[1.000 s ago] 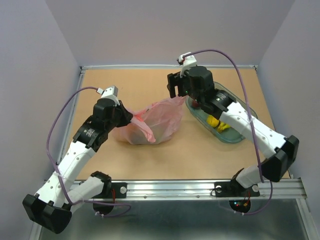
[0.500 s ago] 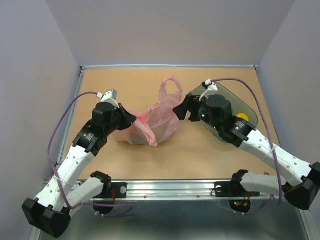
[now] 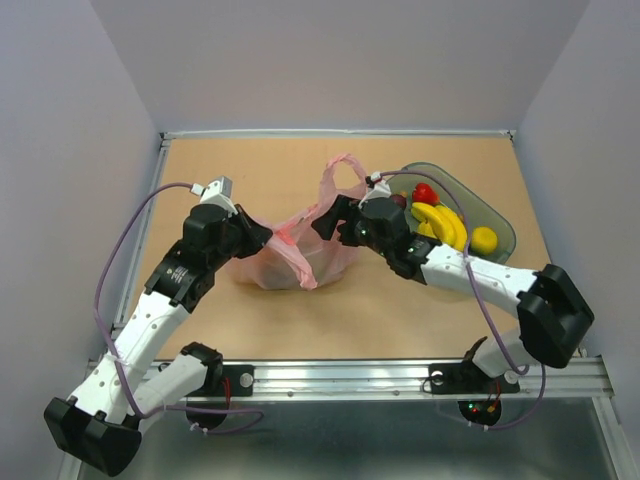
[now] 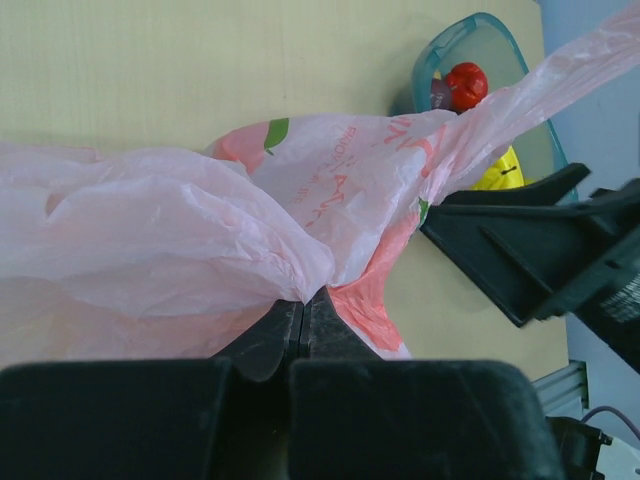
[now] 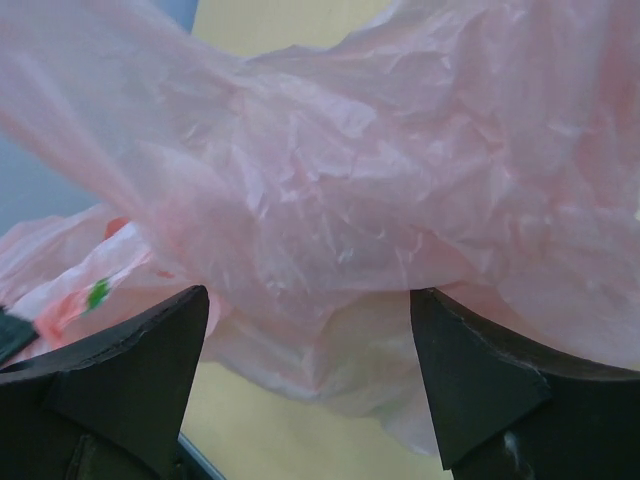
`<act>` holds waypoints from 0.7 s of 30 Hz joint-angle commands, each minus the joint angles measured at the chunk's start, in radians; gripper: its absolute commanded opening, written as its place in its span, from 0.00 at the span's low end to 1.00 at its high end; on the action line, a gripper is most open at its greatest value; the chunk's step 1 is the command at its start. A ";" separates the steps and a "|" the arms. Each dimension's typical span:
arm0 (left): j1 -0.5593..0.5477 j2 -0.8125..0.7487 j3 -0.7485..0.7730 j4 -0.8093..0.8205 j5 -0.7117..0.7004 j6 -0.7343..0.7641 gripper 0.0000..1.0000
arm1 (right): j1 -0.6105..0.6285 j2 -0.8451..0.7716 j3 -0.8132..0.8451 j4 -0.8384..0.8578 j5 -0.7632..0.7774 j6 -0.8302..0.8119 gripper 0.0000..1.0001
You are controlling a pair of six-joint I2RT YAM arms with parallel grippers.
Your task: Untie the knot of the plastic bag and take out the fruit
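Note:
The pink plastic bag (image 3: 300, 252) lies crumpled at the table's middle, with one loop handle (image 3: 345, 172) standing up loose. No tied knot shows. My left gripper (image 3: 262, 236) is shut on the bag's left edge; in the left wrist view its gripper (image 4: 302, 308) pinches a fold of the bag (image 4: 200, 225). My right gripper (image 3: 326, 222) is open against the bag's right side; in the right wrist view its gripper (image 5: 310, 335) has the bag (image 5: 400, 180) between the spread jaws. A red fruit (image 3: 425, 193) lies in the tray. What is inside the bag is hidden.
A grey-green tray (image 3: 500, 222) stands at the right, holding yellow bananas (image 3: 442, 224), a dark round fruit (image 3: 400, 201) and a small yellow-orange fruit (image 3: 484, 239). The tray (image 4: 492, 35) also shows in the left wrist view. Walls enclose the table at the back and sides.
My right gripper has come down from over the tray and moved left to the bag's right side. The handle loop can now be seen. The left arm barely moved.

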 commanded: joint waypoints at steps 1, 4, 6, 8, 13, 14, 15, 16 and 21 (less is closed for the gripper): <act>0.001 -0.016 0.027 0.065 -0.023 -0.007 0.00 | 0.011 0.078 0.079 0.150 0.041 0.036 0.86; 0.001 -0.010 0.027 0.076 -0.047 -0.004 0.00 | 0.014 0.127 0.070 0.195 0.038 0.053 0.79; 0.001 -0.011 0.023 0.079 -0.065 -0.002 0.00 | 0.014 0.138 0.060 0.210 0.037 0.056 0.62; 0.002 -0.011 0.018 0.082 -0.118 0.006 0.00 | 0.014 0.135 0.031 0.205 0.041 0.055 0.34; 0.014 -0.016 0.006 0.093 -0.298 0.018 0.00 | 0.014 0.039 -0.103 0.155 0.021 0.033 0.00; 0.022 -0.015 0.004 0.099 -0.319 0.019 0.00 | 0.016 0.014 -0.148 0.150 0.017 0.027 0.00; 0.040 -0.010 -0.002 0.114 -0.338 0.024 0.00 | 0.016 -0.018 -0.229 0.137 0.012 0.021 0.00; 0.054 -0.001 -0.003 0.125 -0.359 0.032 0.00 | 0.014 -0.076 -0.278 0.133 0.009 0.016 0.00; 0.125 0.057 -0.003 0.183 -0.349 0.045 0.00 | 0.014 -0.244 -0.493 0.019 -0.002 0.010 0.00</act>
